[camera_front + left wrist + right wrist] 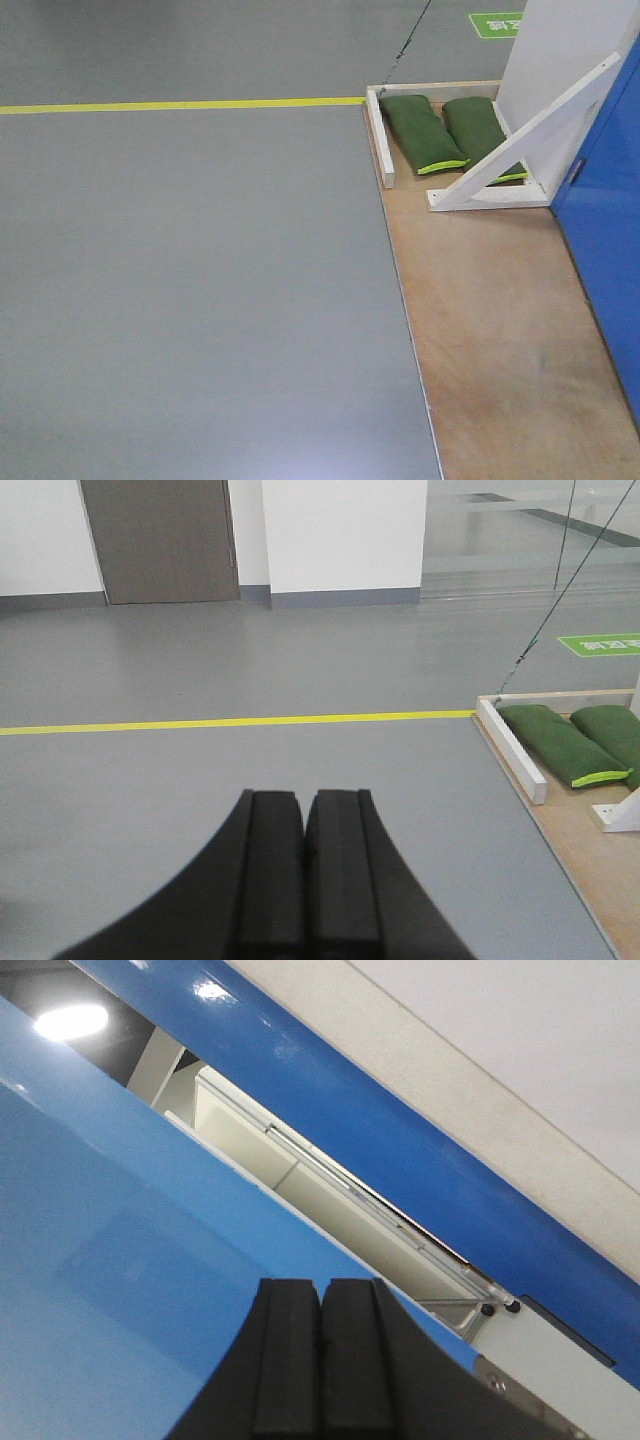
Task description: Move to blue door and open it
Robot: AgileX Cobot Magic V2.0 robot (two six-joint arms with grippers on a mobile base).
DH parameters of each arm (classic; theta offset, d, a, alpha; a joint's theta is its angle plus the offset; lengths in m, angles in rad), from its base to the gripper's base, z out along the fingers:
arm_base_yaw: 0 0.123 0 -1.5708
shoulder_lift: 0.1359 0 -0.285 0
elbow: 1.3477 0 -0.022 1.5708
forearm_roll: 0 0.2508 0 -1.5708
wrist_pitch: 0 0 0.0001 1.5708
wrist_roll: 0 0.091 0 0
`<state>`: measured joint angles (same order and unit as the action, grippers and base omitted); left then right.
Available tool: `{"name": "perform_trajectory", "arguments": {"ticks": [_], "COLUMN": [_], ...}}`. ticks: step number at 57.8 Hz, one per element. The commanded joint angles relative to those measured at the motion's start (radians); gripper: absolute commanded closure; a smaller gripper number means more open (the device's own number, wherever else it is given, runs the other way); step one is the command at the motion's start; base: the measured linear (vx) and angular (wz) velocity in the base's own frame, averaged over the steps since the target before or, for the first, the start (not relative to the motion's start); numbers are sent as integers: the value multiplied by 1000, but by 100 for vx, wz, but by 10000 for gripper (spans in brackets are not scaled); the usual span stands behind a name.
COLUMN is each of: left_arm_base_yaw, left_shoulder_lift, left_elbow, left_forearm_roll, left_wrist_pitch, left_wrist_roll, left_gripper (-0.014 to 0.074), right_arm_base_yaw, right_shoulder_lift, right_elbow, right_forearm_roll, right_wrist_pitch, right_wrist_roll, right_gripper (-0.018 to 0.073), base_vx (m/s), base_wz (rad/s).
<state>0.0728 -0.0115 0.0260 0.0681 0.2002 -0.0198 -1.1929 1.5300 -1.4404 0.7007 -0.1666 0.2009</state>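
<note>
Door point(610, 230) stands upright, perhaps ajar.

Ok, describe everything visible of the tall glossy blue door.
The tall glossy blue door is a flat panel reflecting light. It stands upright on the plywood platform at the front view's right edge, beside the white braced panel. The right wrist view shows a gap along its edge, suggesting it is ajar; the shut right gripper sits near its face.
</note>
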Motion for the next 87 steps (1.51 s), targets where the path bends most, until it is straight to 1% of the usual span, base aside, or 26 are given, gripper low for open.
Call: {"name": "perform_trajectory", "arguments": {"ticks": [1, 10, 17, 26, 30, 52, 66, 70, 79, 87], "left_arm_base_yaw": [2, 2, 2, 2, 2, 2, 2, 2, 2, 2], "left_shoulder_lift": [-14, -14, -14, -14, -14, -14, -14, -14, -14, -14], "left_elbow": [-24, -24, -24, -24, -24, -24, -24, -24, -24, -24], "left_forearm_roll": [-3, -3, -3, -3, -3, -3, -3, -3, -3, -3], "left_wrist_pitch": [-83, -83, -83, -83, -83, -83, -83, -83, -83, -83], "left_wrist_roll": [-7, -7, -7, -7, -7, -7, -7, -7, -7, -7], "left_gripper": [524, 524, 524, 524, 524, 524, 524, 524, 524, 524], "right_arm_base_yaw": [-9, -12, -22, -48, -48, -45, -45, -41, -18, 13], "right_shoulder_lift": [6, 82, 133, 172, 190, 263, 285, 285, 285, 278], "right_elbow": [-89, -177, -246, -287, -300, -303, -303, -303, -303, -303], "right_forearm_roll": [-19, -19, -19, -19, -19, -19, -15, -1, 70, 87], "right_wrist_pitch": [-53, -51, -19, -5, -3, -1, 95, 118, 184, 227], "right_wrist_roll": [-4, -4, -4, -4, -4, -4, -4, -4, -4, -4], "right_gripper": [551, 551, 551, 551, 551, 551, 551, 551, 551, 551], "base_vx": [0, 0, 0, 0, 0, 0, 0, 0, 0, 0], "base_wz": [0, 0, 0, 0, 0, 0, 0, 0, 0, 0]}}
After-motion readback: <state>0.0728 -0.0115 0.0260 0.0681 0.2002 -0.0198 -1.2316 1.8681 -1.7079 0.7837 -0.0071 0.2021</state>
